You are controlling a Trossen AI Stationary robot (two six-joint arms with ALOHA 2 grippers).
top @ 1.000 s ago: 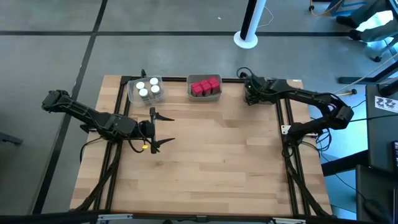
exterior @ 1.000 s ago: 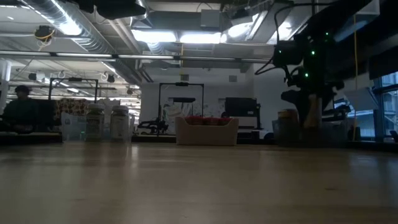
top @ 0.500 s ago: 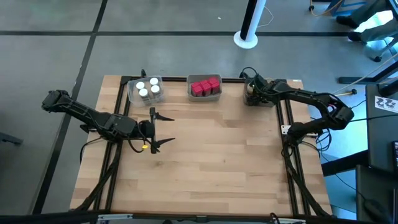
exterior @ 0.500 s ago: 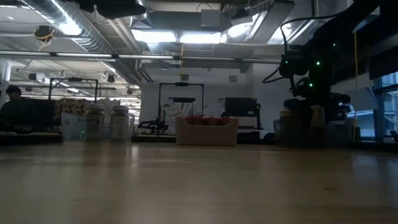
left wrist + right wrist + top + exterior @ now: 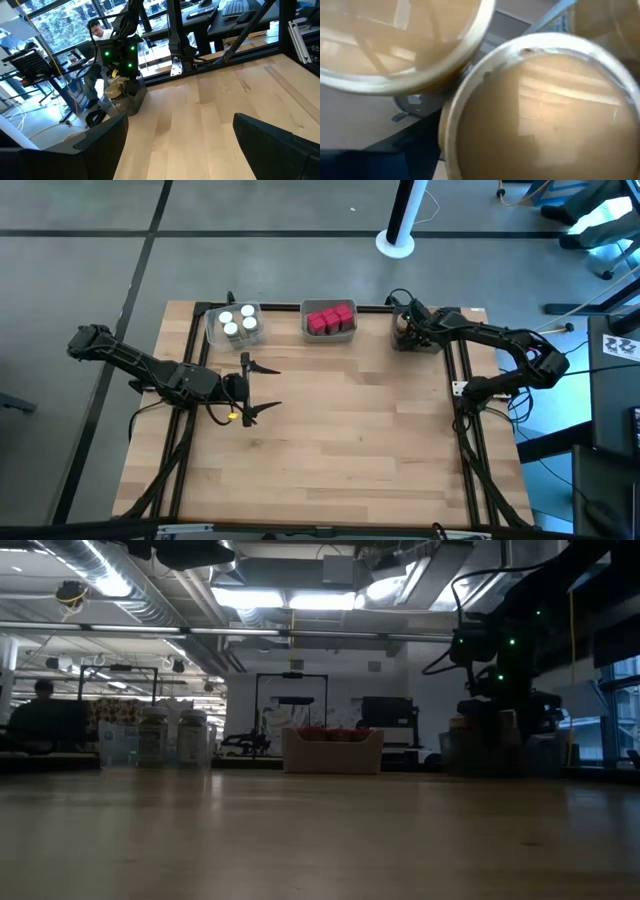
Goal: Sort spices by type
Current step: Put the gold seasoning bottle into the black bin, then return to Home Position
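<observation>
The left gripper (image 5: 262,387) waits mid-table with fingers apart; white-capped round jars (image 5: 238,323), red blocky packets (image 5: 330,318) are trayed; right gripper (image 5: 404,330), jaws unclear, crowds tan-brown cylindrical jars (image 5: 540,115), risking toppling one on withdrawal.

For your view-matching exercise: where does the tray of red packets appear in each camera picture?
High view: tray of red packets, at the table's far edge, middle.
Low view: centre, far across the table.
Left wrist view: not in it.
Right wrist view: not in it.
Shared landmark: white-capped jars beside it.
</observation>
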